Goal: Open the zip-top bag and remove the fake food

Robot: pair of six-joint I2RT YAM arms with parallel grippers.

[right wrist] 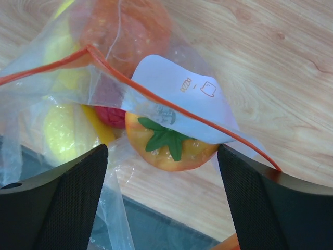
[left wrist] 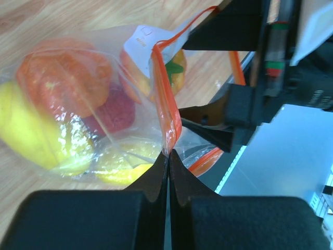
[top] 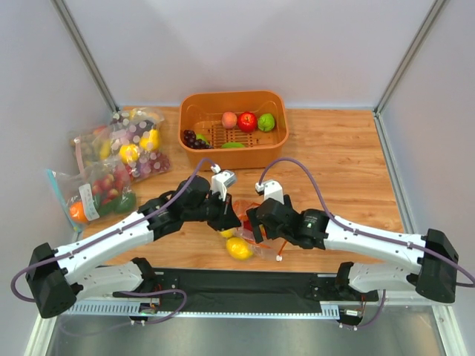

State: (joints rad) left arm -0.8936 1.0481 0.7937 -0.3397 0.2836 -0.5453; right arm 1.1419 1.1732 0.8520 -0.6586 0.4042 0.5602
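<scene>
The zip-top bag (top: 256, 241) lies on the wooden table near the front edge, between my two grippers. In the left wrist view the bag (left wrist: 99, 62) holds the fake food: an orange bell pepper (left wrist: 62, 78), yellow lemons (left wrist: 31, 133) and a red piece (left wrist: 112, 112). My left gripper (left wrist: 169, 152) is shut on the bag's orange-red zip strip (left wrist: 165, 99). My right gripper (right wrist: 162, 151) is open wide just above the bag, over a red-yellow fruit with a green stem (right wrist: 169, 146) and the white label (right wrist: 182, 94). The zip strip (right wrist: 156, 96) runs across that view. In the top view the left gripper (top: 228, 221) and right gripper (top: 252, 222) almost touch.
An orange basket (top: 278, 141) at the back holds a peach, a red apple, a green fruit and purple grapes. Other filled bags (top: 126, 144) and a blue-zipped bag (top: 89, 196) lie at the left. A black mat (top: 245, 285) runs along the near edge.
</scene>
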